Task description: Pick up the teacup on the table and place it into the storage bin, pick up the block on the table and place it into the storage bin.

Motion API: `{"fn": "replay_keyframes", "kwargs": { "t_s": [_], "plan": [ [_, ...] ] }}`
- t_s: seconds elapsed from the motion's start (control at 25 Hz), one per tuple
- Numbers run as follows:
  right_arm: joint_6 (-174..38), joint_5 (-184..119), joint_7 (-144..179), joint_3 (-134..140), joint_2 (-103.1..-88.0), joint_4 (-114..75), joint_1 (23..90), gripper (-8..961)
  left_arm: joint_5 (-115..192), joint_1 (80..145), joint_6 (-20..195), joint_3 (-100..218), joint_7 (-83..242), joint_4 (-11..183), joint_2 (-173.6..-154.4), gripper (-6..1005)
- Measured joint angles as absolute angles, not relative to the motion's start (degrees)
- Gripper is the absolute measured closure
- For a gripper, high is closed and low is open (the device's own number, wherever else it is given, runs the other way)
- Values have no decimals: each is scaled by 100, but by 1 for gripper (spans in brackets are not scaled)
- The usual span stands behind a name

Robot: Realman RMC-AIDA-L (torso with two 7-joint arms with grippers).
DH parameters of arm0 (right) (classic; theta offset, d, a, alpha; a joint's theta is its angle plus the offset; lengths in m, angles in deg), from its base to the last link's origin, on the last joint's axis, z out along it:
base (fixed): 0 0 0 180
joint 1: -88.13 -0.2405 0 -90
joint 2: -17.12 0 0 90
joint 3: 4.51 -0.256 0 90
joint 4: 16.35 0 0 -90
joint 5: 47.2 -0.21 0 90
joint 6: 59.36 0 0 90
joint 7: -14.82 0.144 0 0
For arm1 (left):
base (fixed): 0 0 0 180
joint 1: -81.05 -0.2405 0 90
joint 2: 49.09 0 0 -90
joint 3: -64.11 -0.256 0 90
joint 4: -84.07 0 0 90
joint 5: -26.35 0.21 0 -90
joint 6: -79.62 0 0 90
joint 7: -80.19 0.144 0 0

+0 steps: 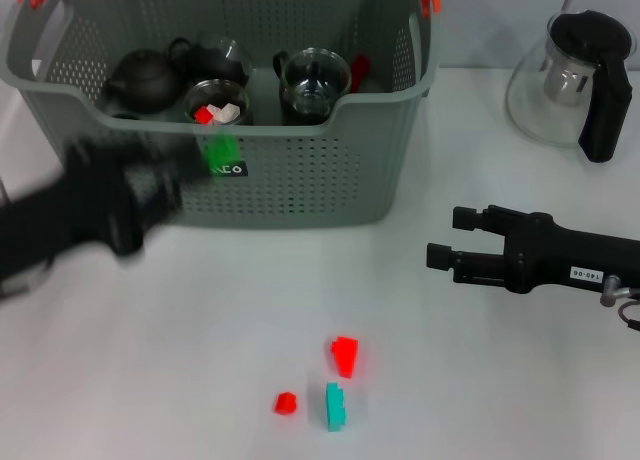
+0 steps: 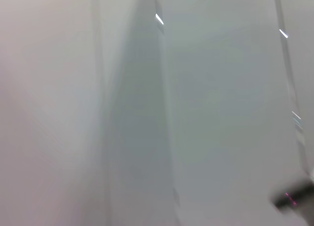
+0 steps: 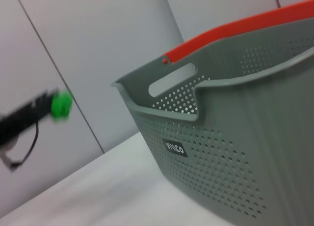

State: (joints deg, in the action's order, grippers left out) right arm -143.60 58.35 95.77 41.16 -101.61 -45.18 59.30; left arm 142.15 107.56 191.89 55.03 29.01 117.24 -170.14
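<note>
Roughly, you're sitting past the halfway mark. Two glass teacups point(image 1: 313, 80) are lying inside the storage bin point(image 1: 300, 185) next to a black teapot point(image 1: 143, 78), and no cup is showing on the bench point(image 1: 200, 330), so I'm judging the teacup part done. One cup is carrying red and white bits.

The block part is what you're working on now. Your left hand point(image 1: 205, 162) is hanging in front of the bin's near wall, just above the black label, and it's clamping a green block point(image 1: 220, 150). The right wrist view is showing the same hand w/ the green block point(image 3: 61, 104) at its tip, apart from the bin wall point(image 3: 221, 157). The block isn't over the rim yet, so the drop is what's left, approx.

Three more pieces are waiting on the bench near you: a red block point(image 1: 345, 355), a small red block point(image 1: 286, 402) and a teal block point(image 1: 335, 405), close together but not touching.

The bin is standing w/ its open top up and its long axis running left to right across the bench, label side facing you. The teal block's long axis is running toward and away from you. The green block's axis is too blurred to call.

Your right hand point(image 1: 442, 237) is idling low on the right, fingers spread and empty, pointing toward the left. A glass teapot point(image 1: 560, 80) is standing beyond it.
</note>
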Motion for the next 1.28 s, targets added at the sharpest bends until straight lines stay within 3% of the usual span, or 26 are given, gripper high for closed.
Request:
{"fn": "replay_keyframes", "kwargs": {
  "t_s": [0.48, 0.84, 1.28],
  "plan": [
    [-14329, 5834, 9540, 4119, -10203, -4523, 5881, 26, 12835, 11854, 16960, 4901, 423, 12237, -16869, 747],
    [-14353, 5801, 9536, 4087, -10216, -4552, 5877, 26, 13999, 11601, 14911, 2543, -1416, 14121, -16972, 728],
    [-14324, 5791, 9516, 4084, -10235, -4553, 5877, 26, 15730, 12007, 14547, 1709, -3916, 14747, -17015, 704]
  ]
}}
